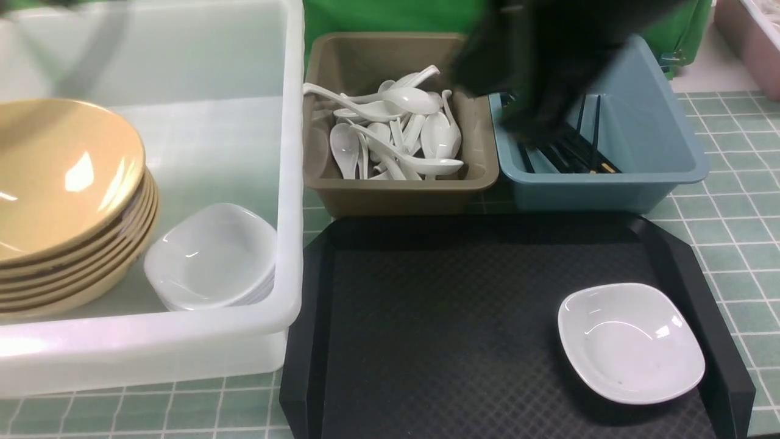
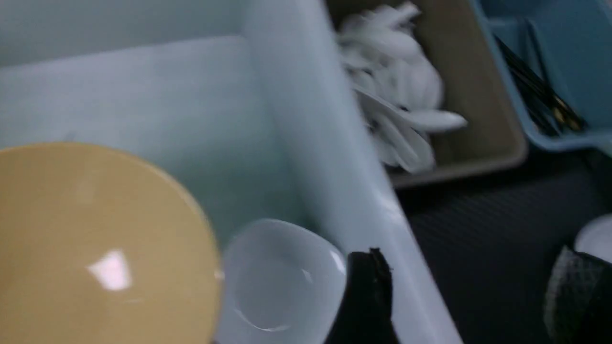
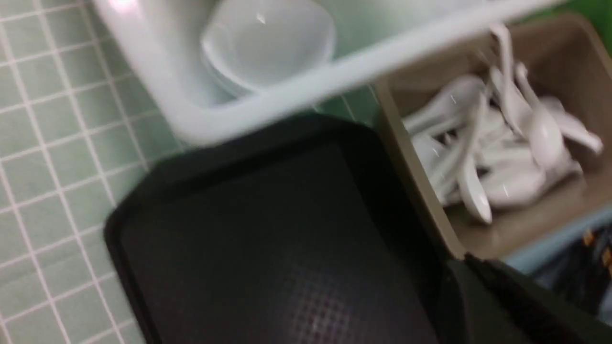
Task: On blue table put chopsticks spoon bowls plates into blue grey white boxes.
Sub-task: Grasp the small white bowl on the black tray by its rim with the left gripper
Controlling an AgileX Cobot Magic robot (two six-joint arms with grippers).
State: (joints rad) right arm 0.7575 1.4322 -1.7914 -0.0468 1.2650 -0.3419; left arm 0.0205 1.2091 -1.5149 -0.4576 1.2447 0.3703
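On the blue table [image 1: 731, 231], the white box [image 1: 292, 183] holds a stack of tan bowls [image 1: 61, 183] and a stack of white plates [image 1: 210, 259]. The grey-brown box [image 1: 402, 195] holds several spoons [image 1: 396, 134]. The blue box [image 1: 579, 192] holds chopsticks [image 1: 579, 155]. One plate [image 1: 631, 341] lies on the black tray. My right gripper [image 1: 536, 125] is a dark blur over the blue box's left part. In the right wrist view [image 3: 471, 267] its fingers lie together with nothing seen between them. My left gripper [image 2: 471, 296] is open and empty, over the white box's rim [image 2: 334, 167].
The black textured tray [image 1: 457, 317] lies in front of the two small boxes. A green cloth [image 1: 390, 15] hangs behind them. A pinkish tub [image 1: 749, 36] stands at the far right. My left arm shows as a grey blur [image 1: 97, 55] over the white box.
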